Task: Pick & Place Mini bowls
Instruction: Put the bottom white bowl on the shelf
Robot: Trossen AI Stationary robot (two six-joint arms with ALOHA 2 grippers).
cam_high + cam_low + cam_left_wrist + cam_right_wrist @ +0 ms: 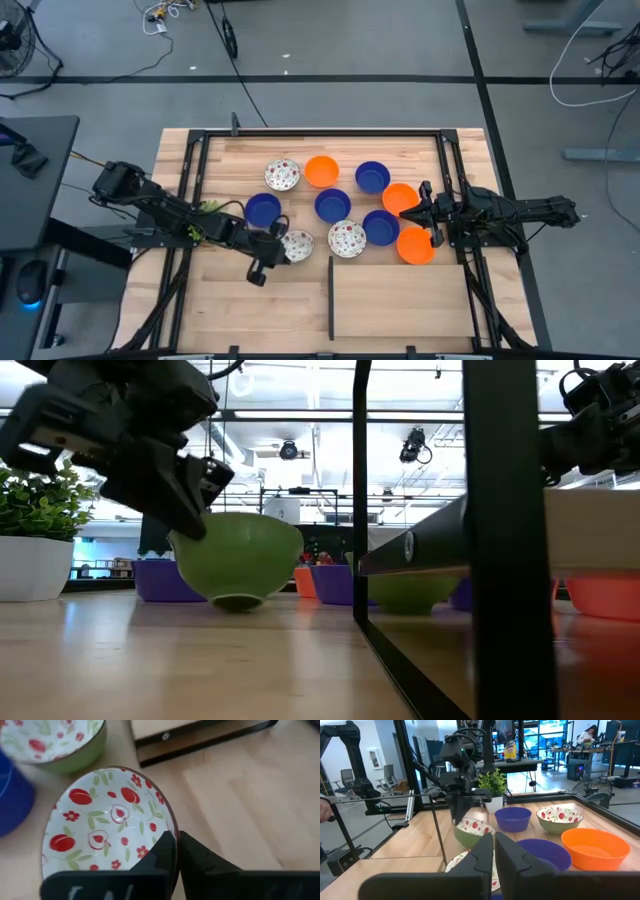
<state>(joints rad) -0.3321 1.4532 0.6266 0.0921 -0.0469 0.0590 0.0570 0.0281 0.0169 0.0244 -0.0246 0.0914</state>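
Ten mini bowls lie mid-table. My left gripper (281,244) is shut on a white bowl with red fruit pattern and green outside (298,245), near the table's middle. Two more patterned bowls (283,175) (347,238), blue bowls (263,209) (333,205) (372,177) (381,227) and orange bowls (322,170) (400,197) (416,245) rest on their bases. My right gripper (421,213) is shut on nothing and hovers between the two right-hand orange bowls. My left gripper pinches the patterned bowl's rim (172,826) on its left side, one finger (162,852) inside the bowl and the other (197,862) outside. The fingers come slanting down from the table's left. The bowl (237,560) is tilted; its foot (237,601) is a little above the table.
A black upright divider (331,297) and a raised wooden board (400,300) take up the near right of the table. A black frame (300,131) runs along the far edge. Bare wood (215,310) lies near the left. A potted plant (35,545) stands beyond.
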